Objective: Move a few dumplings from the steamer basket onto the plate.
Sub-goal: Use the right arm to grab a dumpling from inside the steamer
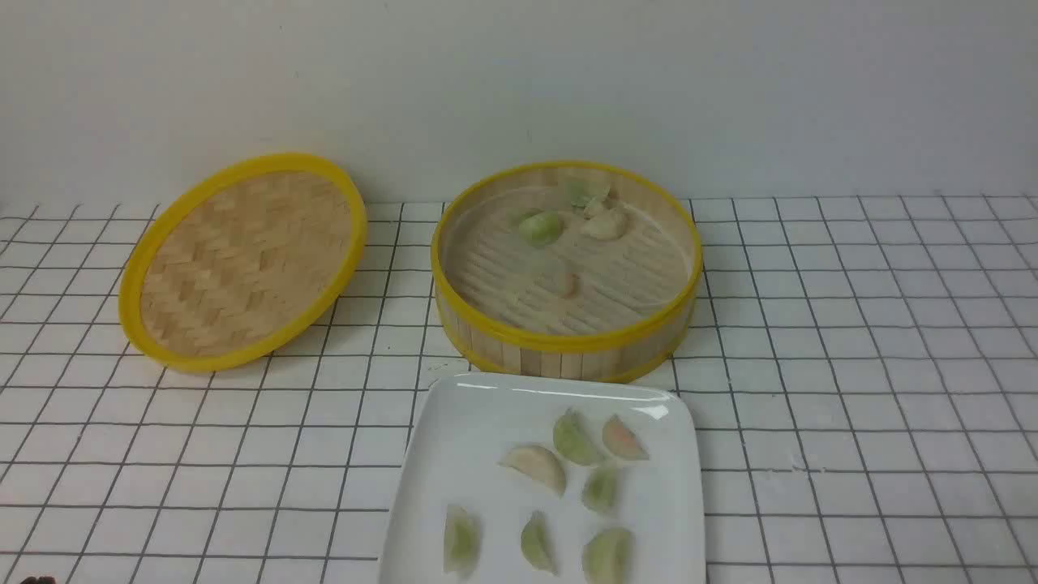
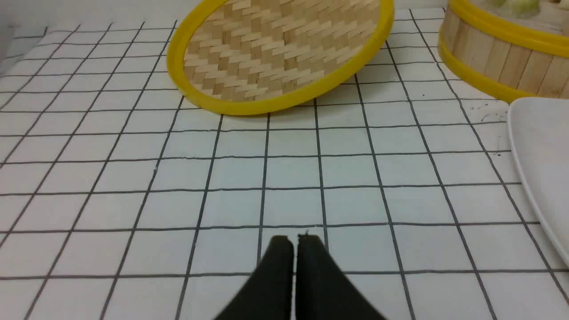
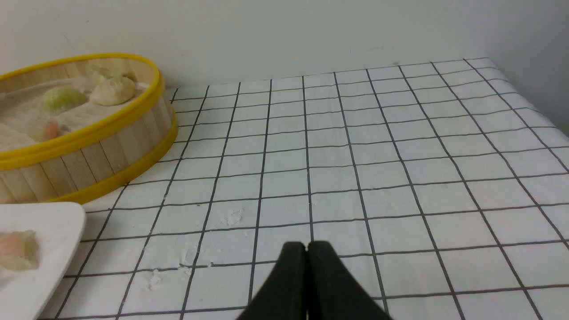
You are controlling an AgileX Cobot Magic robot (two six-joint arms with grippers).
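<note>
Seven dumplings (image 1: pixel 574 438) on plate (image 1: pixel 454 454), steamer basket (image 1: pixel 568 345) behind

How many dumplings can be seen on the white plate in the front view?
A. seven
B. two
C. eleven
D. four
A. Seven dumplings lie on the plate, and a few more sit in the steamer basket.

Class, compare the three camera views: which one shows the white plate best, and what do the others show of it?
The front view: the plate appears almost whole, with seven dumplings on it. The left wrist view catches only a bare edge; the right wrist view shows one corner with a pinkish dumpling.
</note>
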